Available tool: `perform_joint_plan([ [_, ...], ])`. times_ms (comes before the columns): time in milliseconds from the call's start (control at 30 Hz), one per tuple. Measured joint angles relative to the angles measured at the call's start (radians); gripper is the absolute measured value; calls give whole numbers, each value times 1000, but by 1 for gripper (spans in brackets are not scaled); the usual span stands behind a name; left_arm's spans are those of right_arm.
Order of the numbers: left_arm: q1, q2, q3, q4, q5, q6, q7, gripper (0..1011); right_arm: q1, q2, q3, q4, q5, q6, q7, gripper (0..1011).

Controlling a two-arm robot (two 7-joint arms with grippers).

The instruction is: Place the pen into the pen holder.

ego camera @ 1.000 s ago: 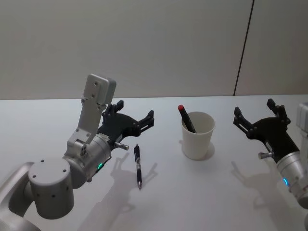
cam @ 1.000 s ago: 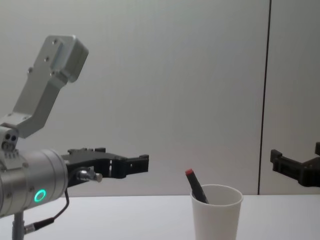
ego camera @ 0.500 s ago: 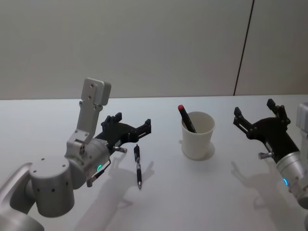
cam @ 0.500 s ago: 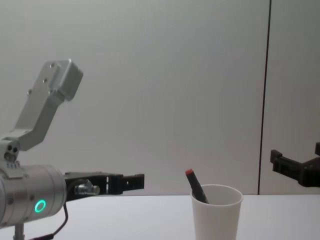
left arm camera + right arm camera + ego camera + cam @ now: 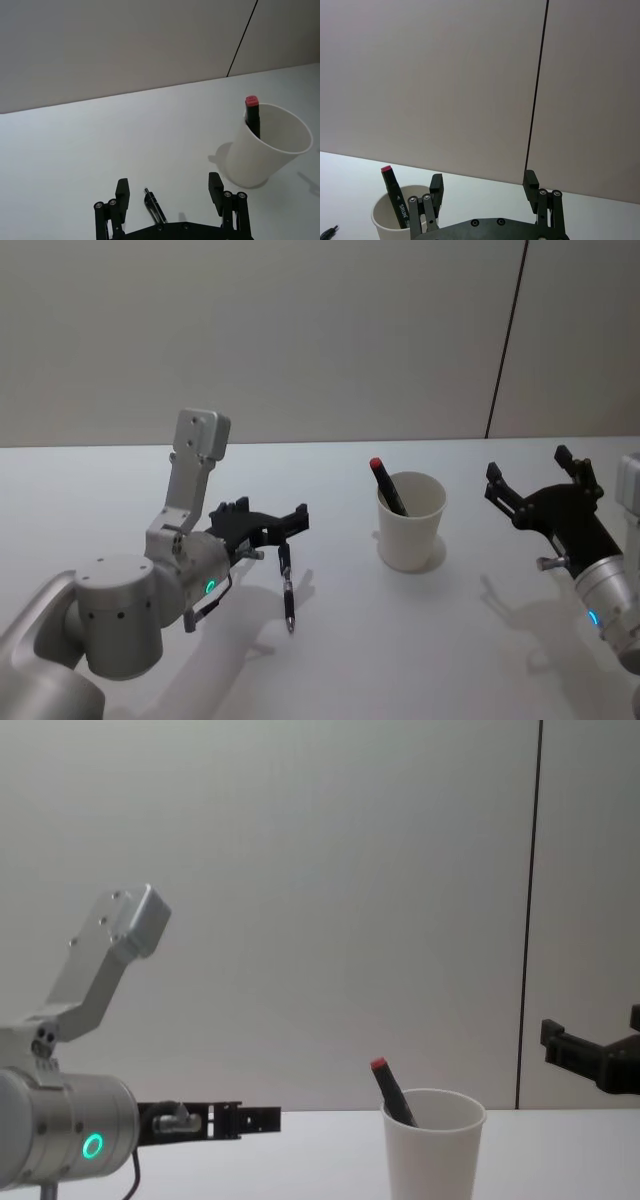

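nearest to the robot, on its left side, the left arm reaches forward low over the white table (image 5: 420, 640). the left gripper (image 5: 272, 512) sits level, close above the tabletop, and its jaws stand wide open with nothing held. the pen (image 5: 287, 585) lies flat on the table right there, a slim dark one, running from the robot's side away towards the wall. its far end falls in the gap between the two open jaws, as the left wrist view shows, where its tip (image 5: 155, 207) pokes out between the black fingers (image 5: 122, 189). from here i can't tell whether any part of the gripper touches it. the pen is well outside the cup, off to its left.

over on the robot's right, the right gripper (image 5: 528, 465) hangs above the table, tilted upward, jaws spread open and empty, well apart from the pen and clear of the cup.

a little farther back, between the two arms, stands the pen holder (image 5: 410, 525), a plain white paper cup, upright on the table. a dark marker (image 5: 385, 483) with a red cap leans inside it, against the left of the rim, its cap sticking up above the edge.

behind everything is a pale bare wall (image 5: 300, 340), with a thin dark seam (image 5: 505, 350) running down it on the right.
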Motion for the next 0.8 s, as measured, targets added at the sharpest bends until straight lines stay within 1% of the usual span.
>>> perform_joint_plan([
  [167, -16, -12, -1, 25, -11, 33, 16, 1004, 0, 0, 0, 0, 0, 0, 0, 1002],
  [367, -40, -33, -2, 61, -19, 91, 41, 1004, 0, 0, 0, 0, 0, 0, 0, 1002],
  [400, -47, -37, -2, 69, -20, 108, 48, 1004, 0, 0, 0, 0, 0, 0, 0, 1002],
  [467, -53, -42, -2, 77, -20, 123, 53, 1004, 0, 0, 0, 0, 0, 0, 0, 1002],
  [500, -61, -48, -1, 87, -20, 139, 60, 1004, 0, 0, 0, 0, 0, 0, 0, 1002],
  [633, -73, -59, 2, 104, -17, 166, 70, 1004, 0, 0, 0, 0, 0, 0, 0, 1002],
  [733, -88, -71, 7, 126, -7, 198, 82, 1004, 0, 0, 0, 0, 0, 0, 0, 1002],
  [800, -94, -76, 9, 134, -3, 209, 86, 1004, 0, 0, 0, 0, 0, 0, 0, 1002],
])
